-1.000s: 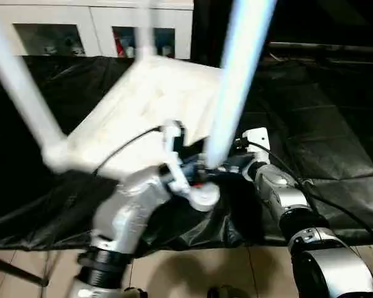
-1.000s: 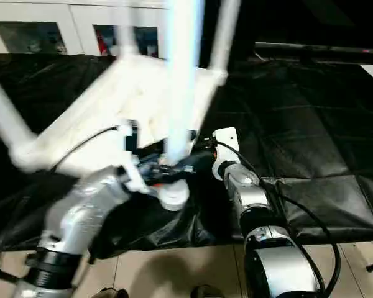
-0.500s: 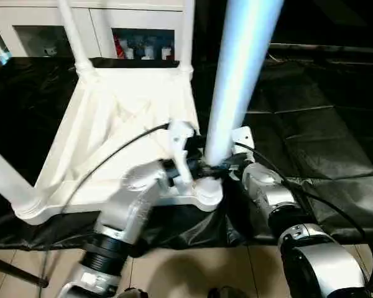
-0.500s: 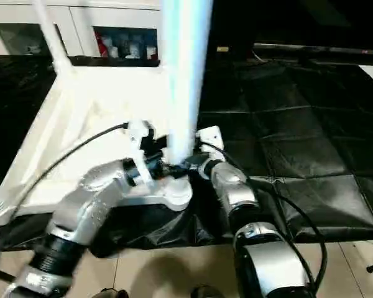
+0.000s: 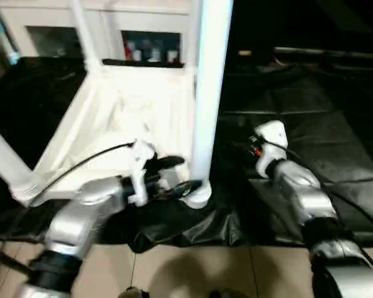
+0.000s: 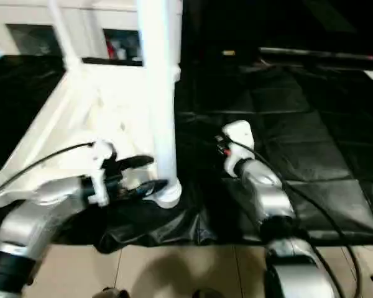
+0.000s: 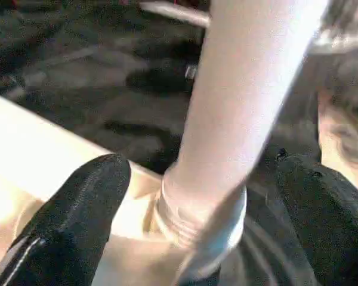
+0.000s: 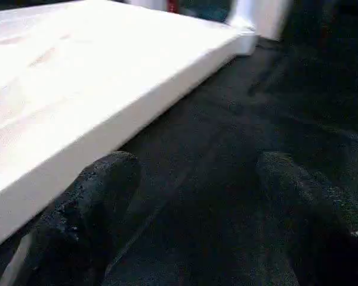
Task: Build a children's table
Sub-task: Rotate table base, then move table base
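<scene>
Left eye view: tabletop (image 5: 121, 112) upside down on black sheet (image 5: 311, 124), legs upright in corner sockets; near leg (image 5: 206, 93) seated. Left gripper (image 5: 174, 176) spread wide beside its base, holding nothing; right gripper (image 8: 197, 196) parted, off table. Judged: last leg in; next, check seating, flip table

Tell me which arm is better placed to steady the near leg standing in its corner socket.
Left, probably. The left gripper is open right at the base of the near leg, one finger either side of it in the left wrist view. The right gripper is open over the black sheet, off to the side of the tabletop.
</scene>
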Controlling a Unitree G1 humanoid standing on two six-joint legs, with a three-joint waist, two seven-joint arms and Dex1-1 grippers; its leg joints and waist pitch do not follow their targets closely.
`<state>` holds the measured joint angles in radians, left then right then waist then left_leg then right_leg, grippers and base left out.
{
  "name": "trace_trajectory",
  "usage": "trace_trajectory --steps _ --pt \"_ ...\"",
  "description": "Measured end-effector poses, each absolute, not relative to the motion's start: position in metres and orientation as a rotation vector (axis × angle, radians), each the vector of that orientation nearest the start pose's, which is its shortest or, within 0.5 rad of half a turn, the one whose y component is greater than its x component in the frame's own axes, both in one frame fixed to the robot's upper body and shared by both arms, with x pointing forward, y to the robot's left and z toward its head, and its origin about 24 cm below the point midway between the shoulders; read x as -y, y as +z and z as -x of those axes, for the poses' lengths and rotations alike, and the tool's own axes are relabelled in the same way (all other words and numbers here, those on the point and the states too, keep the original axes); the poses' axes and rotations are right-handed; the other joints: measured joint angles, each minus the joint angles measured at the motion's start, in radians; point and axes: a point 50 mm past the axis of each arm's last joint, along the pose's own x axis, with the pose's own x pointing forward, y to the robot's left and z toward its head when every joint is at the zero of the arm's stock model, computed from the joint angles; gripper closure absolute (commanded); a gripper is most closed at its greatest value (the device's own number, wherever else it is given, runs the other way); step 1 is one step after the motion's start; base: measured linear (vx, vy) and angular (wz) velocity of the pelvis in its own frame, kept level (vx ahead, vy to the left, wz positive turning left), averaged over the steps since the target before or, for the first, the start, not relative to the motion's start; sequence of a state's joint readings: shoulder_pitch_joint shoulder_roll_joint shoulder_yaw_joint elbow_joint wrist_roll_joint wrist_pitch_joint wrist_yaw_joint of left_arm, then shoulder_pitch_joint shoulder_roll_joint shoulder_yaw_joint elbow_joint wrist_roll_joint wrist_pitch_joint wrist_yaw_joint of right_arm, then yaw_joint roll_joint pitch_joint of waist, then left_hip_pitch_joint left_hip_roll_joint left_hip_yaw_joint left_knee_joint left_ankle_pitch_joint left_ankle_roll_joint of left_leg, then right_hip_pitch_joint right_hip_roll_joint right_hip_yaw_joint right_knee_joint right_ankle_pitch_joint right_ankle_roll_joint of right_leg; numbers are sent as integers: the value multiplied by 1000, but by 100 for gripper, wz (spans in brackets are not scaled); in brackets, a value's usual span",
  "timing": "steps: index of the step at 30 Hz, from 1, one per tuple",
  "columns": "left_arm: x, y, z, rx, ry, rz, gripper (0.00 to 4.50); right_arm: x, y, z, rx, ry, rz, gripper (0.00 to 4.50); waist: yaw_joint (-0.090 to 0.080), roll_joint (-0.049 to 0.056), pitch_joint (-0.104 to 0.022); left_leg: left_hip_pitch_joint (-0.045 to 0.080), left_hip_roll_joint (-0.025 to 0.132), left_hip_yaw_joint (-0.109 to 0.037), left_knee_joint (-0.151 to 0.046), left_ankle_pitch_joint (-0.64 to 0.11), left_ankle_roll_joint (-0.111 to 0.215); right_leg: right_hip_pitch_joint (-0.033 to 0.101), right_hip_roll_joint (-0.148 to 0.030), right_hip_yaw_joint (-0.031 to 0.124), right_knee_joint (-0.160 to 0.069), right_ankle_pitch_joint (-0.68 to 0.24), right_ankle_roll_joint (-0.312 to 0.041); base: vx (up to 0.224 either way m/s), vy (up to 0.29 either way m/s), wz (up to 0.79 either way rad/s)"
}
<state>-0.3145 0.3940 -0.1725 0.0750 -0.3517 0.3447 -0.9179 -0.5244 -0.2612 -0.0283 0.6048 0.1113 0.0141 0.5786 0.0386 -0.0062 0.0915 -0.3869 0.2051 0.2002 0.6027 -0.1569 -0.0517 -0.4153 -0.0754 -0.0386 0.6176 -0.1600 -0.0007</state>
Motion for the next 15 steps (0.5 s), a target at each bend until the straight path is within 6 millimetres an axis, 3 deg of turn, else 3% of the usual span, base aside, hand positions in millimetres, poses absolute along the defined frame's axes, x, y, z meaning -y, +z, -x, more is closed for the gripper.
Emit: trace_trajectory --steps 5,8,15 --pt "-145 74 -282 -263 -1099 -63 5 188 65 -318 -163 633 183 80 2 10 -7 2 0 0 0 0 0 4 0 0 -3 -1 1 0 0 0" --pt "-147 71 -285 -292 -1103 -88 5 189 63 -302 -203 736 210 80 0 15 -10 2 0 -1 0 0 0 4 0 0 -4 -1 2 0 0 0" --pt "-151 62 -297 -392 -1114 -170 75 189 73 -279 -244 902 260 80 -1 17 -12 3 0 -3 -1 0 0 4 0 -3 -7 -1 2 0 0 0"
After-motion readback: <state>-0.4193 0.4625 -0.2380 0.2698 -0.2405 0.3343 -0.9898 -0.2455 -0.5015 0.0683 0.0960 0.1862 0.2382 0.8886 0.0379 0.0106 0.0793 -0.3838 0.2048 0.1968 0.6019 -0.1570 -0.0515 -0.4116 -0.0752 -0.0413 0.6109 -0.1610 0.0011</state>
